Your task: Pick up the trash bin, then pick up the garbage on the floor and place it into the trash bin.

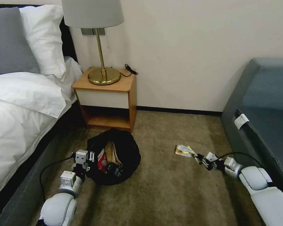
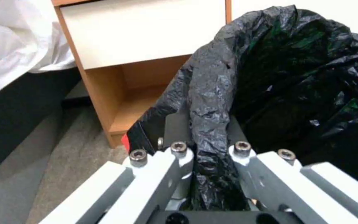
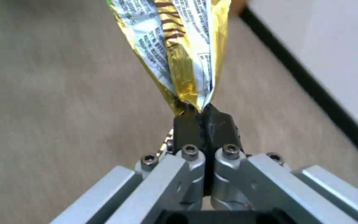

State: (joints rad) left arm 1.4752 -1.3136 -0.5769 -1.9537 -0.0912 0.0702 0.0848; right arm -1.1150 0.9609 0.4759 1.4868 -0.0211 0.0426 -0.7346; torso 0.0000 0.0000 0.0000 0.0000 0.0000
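**Both grippers closed, one on the bin rim, one on the wrapper**

The left gripper (image 2: pixel 206 149) is clamped tight on the black-bag rim of the trash bin (image 1: pixel 126 153), which hangs above the carpet (image 1: pixel 166 188) from its fingers. Inside lie a red snack packet (image 1: pixel 102 160) and tan paper packaging (image 1: pixel 111 152). The right gripper (image 3: pixel 204 119) has its pads pressed together on one end of the yellow-white wrapper (image 3: pixel 179 46), which stretches away beyond the fingertips. Past the bin stands a nightstand (image 1: pixel 105 94) with a brass lamp (image 1: pixel 102 73), beside the bed (image 1: pixel 19 103).
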